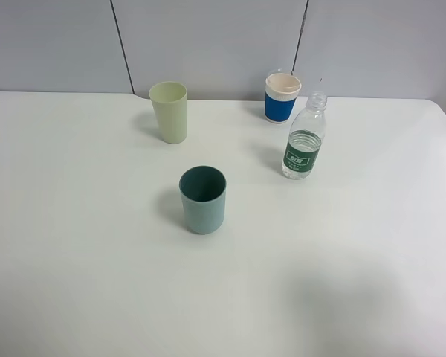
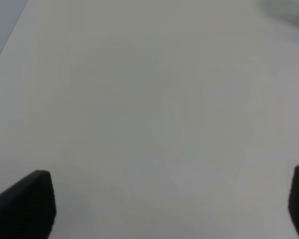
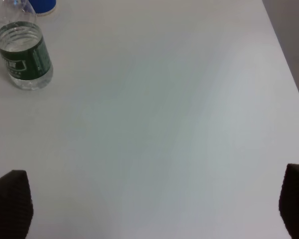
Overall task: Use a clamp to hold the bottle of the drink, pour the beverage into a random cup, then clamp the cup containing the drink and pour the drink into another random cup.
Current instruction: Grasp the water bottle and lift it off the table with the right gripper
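Teal cup [image 1: 203, 199] stands foremost on the white bench [image 1: 74, 245], forward and left of the water bottle [image 1: 305, 137], which is upright, partly full and apparently uncapped. A blue-sleeved cup [image 1: 282, 97] sits just behind the bottle; a pale green cup [image 1: 169, 111] stands well to the bottle's left.

Neither arm shows in the high view. The left tool [image 2: 162, 204] hangs over bare bench, jaws spread wide and holding nothing. The right tool [image 3: 153, 204] is likewise wide open and empty, with the bottle [image 3: 24, 55] well ahead of it.

No pouring has begun, so grasping the bottle looks like the step in hand, probably for the right arm. It would do best to close squarely on the labelled middle, keep the bottle upright, and stay clear of the blue-sleeved cup.

The bench is smooth, matte and uncluttered, and it backs onto a grey panelled wall [image 1: 208, 44].
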You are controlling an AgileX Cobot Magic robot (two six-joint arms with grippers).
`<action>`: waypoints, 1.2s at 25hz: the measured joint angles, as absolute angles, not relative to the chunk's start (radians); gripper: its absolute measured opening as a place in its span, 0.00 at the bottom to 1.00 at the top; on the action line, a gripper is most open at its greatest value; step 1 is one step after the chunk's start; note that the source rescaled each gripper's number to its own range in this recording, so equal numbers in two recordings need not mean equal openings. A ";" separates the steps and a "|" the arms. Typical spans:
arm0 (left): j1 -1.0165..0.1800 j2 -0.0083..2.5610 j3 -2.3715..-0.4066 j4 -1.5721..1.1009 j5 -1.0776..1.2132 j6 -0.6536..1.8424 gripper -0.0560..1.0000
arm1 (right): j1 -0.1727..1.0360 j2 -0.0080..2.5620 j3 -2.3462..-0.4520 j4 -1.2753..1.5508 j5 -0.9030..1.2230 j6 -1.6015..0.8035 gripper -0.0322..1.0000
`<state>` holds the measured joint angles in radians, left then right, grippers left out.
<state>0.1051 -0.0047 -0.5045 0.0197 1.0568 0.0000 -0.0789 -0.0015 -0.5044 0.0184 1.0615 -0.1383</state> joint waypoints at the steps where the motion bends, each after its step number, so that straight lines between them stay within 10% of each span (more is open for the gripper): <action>1: 0.105 -0.005 -0.504 0.020 1.057 0.000 0.82 | -0.079 -0.002 -0.504 0.018 1.061 -0.138 1.00; 30: 0.105 -0.005 -0.504 0.020 1.057 0.000 0.82 | -0.079 0.455 -0.602 0.059 0.714 -0.105 1.00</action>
<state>0.1051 -0.0047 -0.5045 0.0197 1.0568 0.0000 -0.0789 0.4551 -0.6019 0.0595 0.7139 -0.1046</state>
